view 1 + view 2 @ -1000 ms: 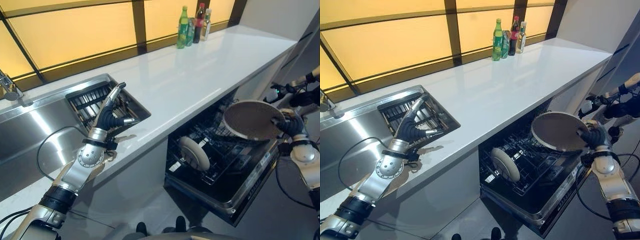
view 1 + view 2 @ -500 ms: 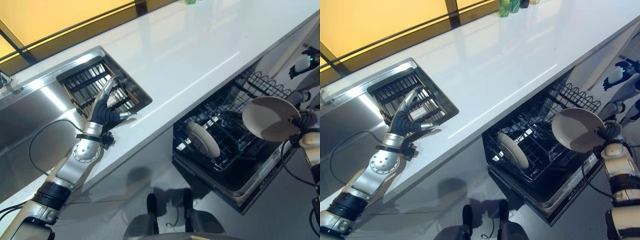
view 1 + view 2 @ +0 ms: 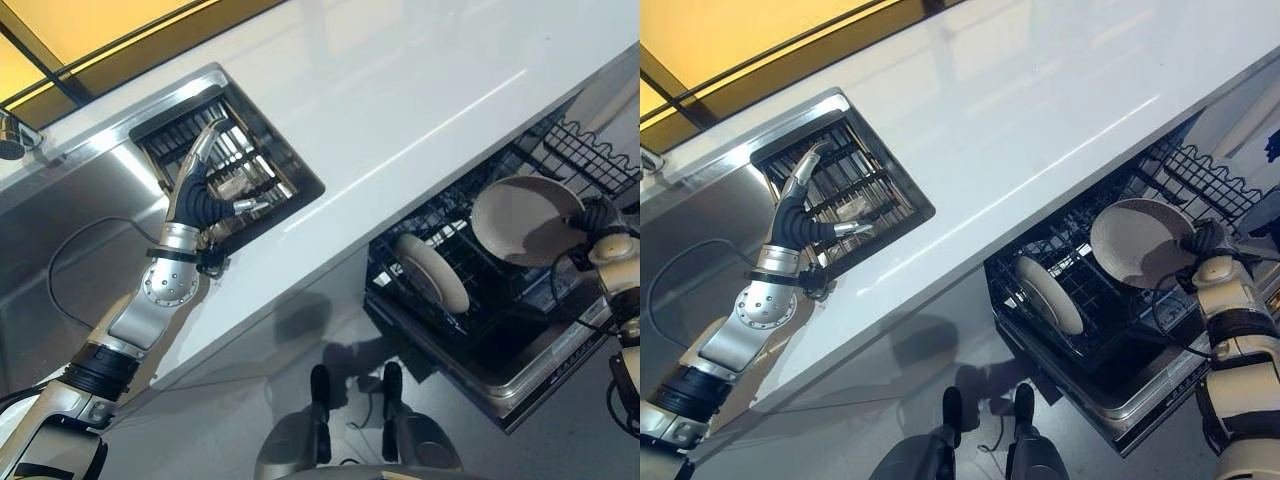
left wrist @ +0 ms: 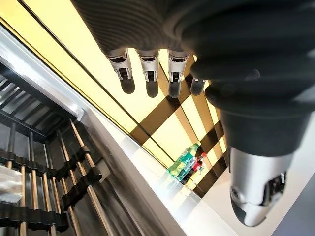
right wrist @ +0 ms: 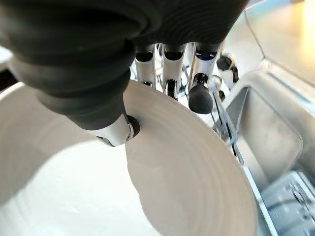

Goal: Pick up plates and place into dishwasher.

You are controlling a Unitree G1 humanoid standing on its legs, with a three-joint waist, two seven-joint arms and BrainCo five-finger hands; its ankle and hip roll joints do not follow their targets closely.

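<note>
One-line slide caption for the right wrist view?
Right hand pinches the white plate's rim between thumb and fingers.

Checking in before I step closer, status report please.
Right hand pinching plate over dishwasher rack. Left hand open above sink rack. One plate racked.

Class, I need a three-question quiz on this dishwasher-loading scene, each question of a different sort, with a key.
1. True or false: the right hand pinches a plate by its rim.
2. Where does the other plate stand? A) on the counter B) on edge in the dishwasher rack C) in the sink
3. Fill in: the left hand, fingers straight, hovers over the sink's ____.

Key: 1 true; 2 B; 3 drying rack.
</note>
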